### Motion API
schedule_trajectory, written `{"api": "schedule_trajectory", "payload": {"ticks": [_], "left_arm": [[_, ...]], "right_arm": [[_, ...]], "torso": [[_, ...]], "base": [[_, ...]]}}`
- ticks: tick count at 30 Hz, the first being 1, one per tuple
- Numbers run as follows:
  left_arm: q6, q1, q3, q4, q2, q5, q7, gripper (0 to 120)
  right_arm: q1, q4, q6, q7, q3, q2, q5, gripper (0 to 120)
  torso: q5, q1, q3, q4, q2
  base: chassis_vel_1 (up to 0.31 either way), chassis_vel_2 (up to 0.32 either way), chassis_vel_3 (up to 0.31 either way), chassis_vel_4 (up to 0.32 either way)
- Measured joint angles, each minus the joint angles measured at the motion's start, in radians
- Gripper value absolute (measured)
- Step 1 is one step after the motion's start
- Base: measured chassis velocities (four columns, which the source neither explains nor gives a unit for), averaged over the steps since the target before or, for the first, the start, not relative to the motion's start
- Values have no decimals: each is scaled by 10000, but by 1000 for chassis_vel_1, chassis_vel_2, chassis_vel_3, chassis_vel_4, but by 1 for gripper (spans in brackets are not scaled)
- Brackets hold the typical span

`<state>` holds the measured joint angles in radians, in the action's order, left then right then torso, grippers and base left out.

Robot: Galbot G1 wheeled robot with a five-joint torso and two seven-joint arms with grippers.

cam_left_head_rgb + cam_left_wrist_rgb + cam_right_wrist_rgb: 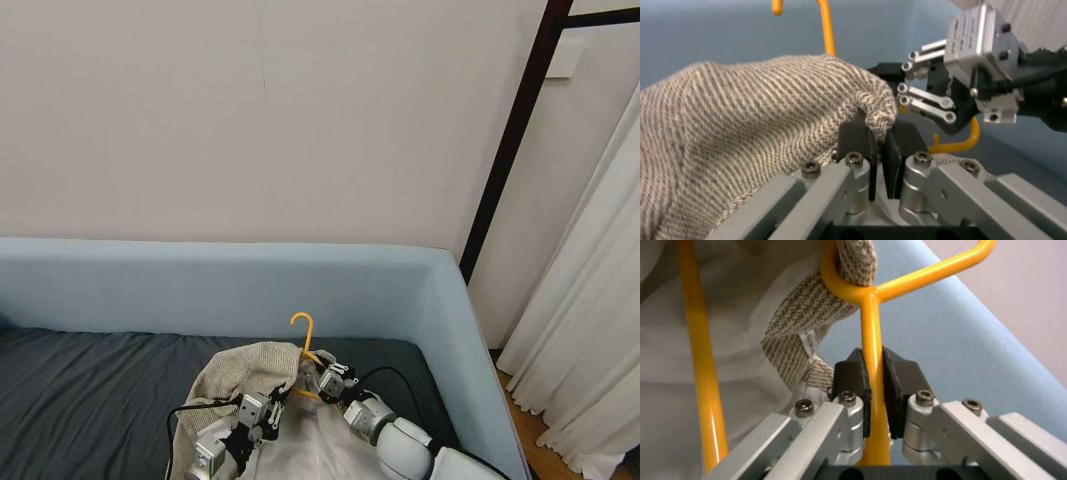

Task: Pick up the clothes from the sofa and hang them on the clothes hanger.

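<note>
Over the sofa (200, 290), the right claw (875, 375) clamps the yellow hanger (870, 320) by its shoulder; the left claw (880, 145) pinches the knit garment (760, 110) at its edge. Uneven pulling could slide the fabric off.

- Head view: high, looking forward and down over the sofa (250, 285).
- Wrist views: close behind the left end effector (878, 134) and right end effector (876, 365).
- All share the yellow hanger (870, 315) and knit garment (760, 125).
</note>
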<state>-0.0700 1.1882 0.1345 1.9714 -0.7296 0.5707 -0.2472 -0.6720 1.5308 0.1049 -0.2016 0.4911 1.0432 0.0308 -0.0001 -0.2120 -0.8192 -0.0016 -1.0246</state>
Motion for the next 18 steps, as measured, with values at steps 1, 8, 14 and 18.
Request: {"api": "schedule_trajectory", "payload": {"ticks": [1, 8, 14, 18], "left_arm": [[0, 0, 0, 0, 0, 0, 0, 2], [73, 989, -602, 447, 273, -541, 10, 27], [-617, 2086, -1530, 775, 517, -1342, 295, 51], [-1289, 2516, -2176, 1010, 698, -1409, 733, 64]], "right_arm": [[0, 0, 0, 0, 0, 0, 0, 5], [-152, -56, -220, -74, -342, -41, 92, 5], [-441, -149, -601, -208, -754, 41, 449, 5], [-634, -155, -925, -301, -949, 48, 899, 5]], "torso": [[0, 0, 0, 0, 0], [0, 0, 0, 0, 0], [-1, 0, 0, 1, 0], [0, 0, 1, 3, 0]], "base": [[0, 0, 0, 0], [0, 0, 0, 0], [0, 0, 0, 0], [0, 0, 0, 0]]}}
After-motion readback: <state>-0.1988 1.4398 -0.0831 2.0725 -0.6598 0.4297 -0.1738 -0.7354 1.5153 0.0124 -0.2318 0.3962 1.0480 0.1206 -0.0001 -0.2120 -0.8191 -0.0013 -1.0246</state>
